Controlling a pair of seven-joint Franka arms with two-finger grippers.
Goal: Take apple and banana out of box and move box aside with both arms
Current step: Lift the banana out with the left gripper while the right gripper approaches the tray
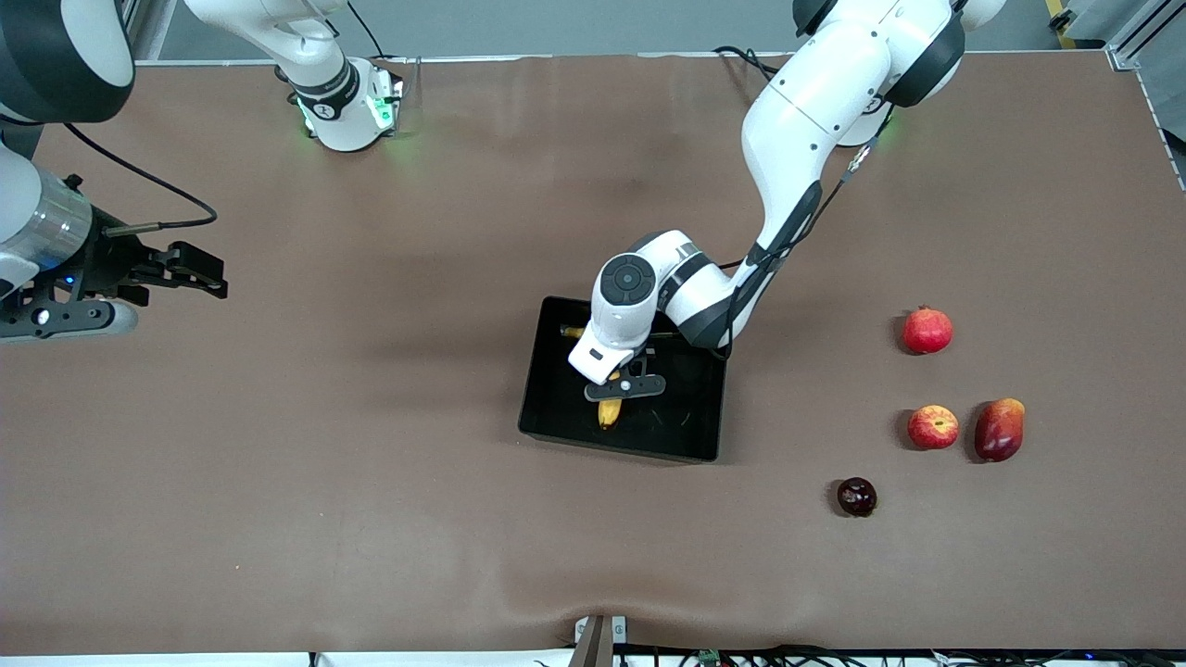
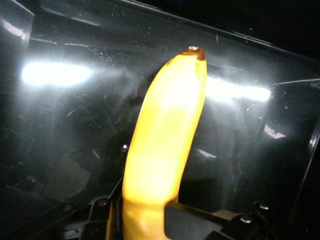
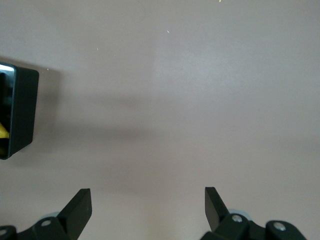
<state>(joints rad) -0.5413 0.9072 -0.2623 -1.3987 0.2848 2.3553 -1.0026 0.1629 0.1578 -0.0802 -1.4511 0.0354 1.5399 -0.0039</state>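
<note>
Item, box (image 1: 556,408): glossy black tray mid-counter, low walls, holding the banana (image 1: 609,413). Item, left gripper (image 1: 623,387): down inside the box, fingers (image 2: 192,220) closed narrow on the banana partway along its length, the free tip pointing toward the box wall nearer the front camera. Item, apple (image 1: 933,427): already out, on the counter (image 1: 371,519) toward the left arm's end, just beside a mango (image 1: 999,430), with a pomegranate (image 1: 927,330) and a small dark fruit (image 1: 857,497) near. Item, right gripper (image 1: 190,269): waiting over bare counter at the right arm's end, fingers (image 3: 77,212) spread wide, holding nothing. Hazards: the smooth curved skin may twist or slip in the pinch during lifting; the hanging end could catch the wall and drag the light box; a placement near the other fruit may set the apple rolling.
</note>
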